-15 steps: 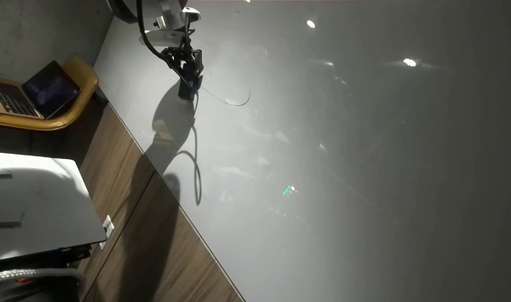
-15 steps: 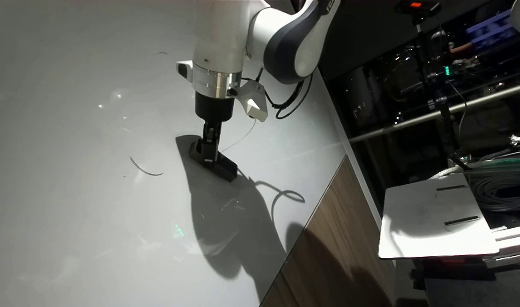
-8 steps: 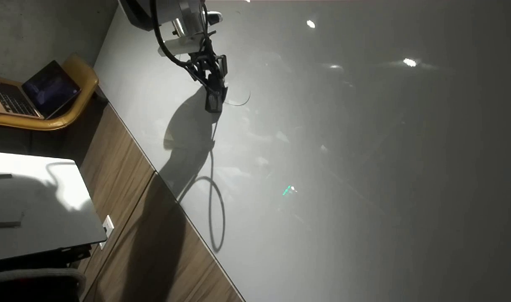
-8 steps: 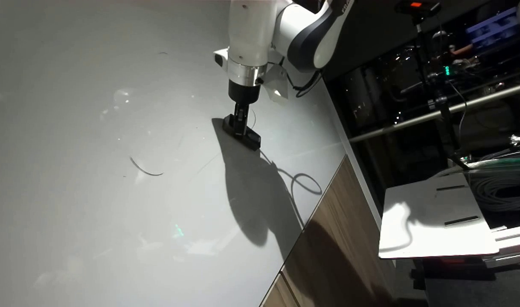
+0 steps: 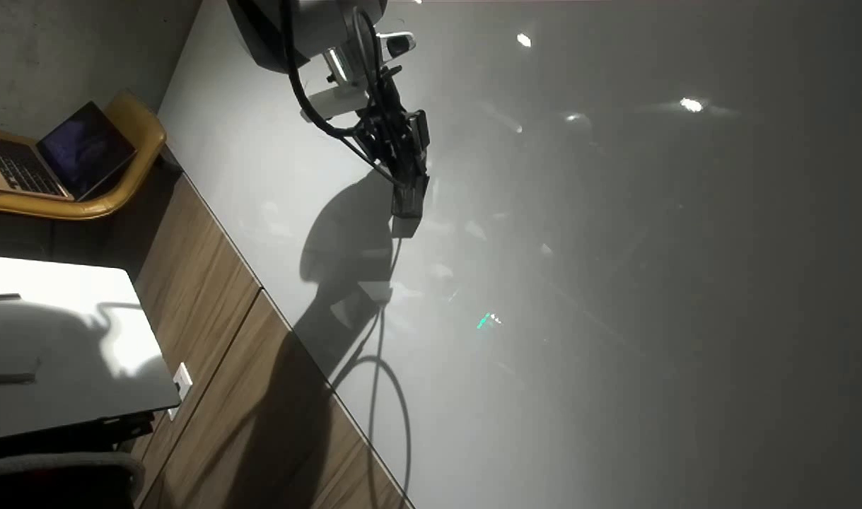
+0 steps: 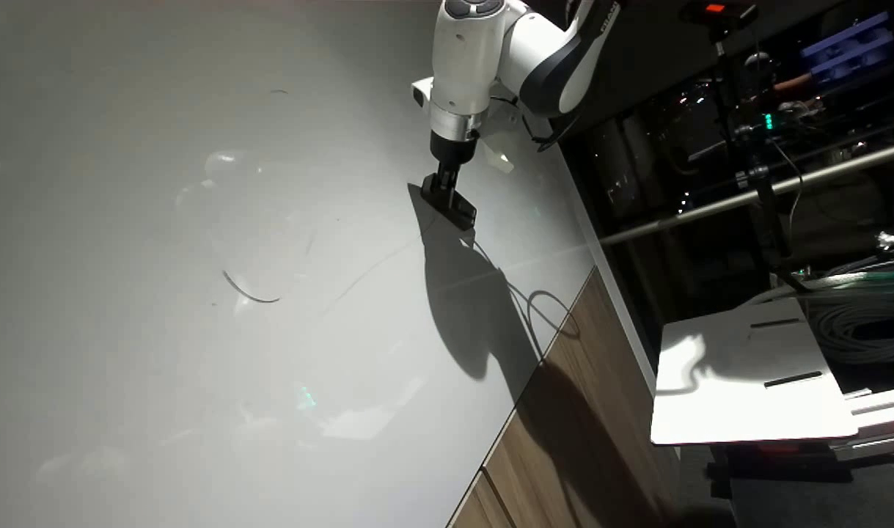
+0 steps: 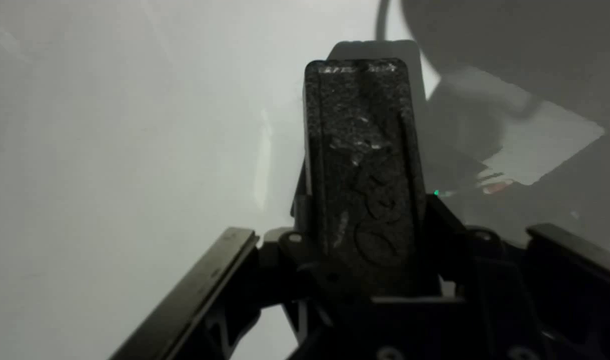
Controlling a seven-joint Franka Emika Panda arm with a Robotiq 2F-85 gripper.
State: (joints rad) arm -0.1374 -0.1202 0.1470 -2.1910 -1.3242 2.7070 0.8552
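Blk block (image 7: 363,150) is clamped w/in claw (image 7: 369,220).

1 white-and-black robot arm (image 6: 464,67), 1 black two-finger gripper (image 7: 366,217), 1 dark grey rectangular block (image 7: 360,130) held in it. 1 glossy white surface (image 6: 124,235); 2 thin dark curved lines (image 6: 244,293) on it, 8 and 10 o'clock from the block in an exterior view. In both exterior views: 2 brown wood-grain panels (image 5: 190,268), 1 flat white slab (image 6: 747,414) with 2 black strips (image 6: 793,380). In an exterior view: 1 open copper-toned laptop (image 5: 84,155) on 1 mustard-yellow chair (image 5: 144,127), at 9:30 from centre; 1 white rectangular outlet (image 5: 182,380), 8 o'clock.
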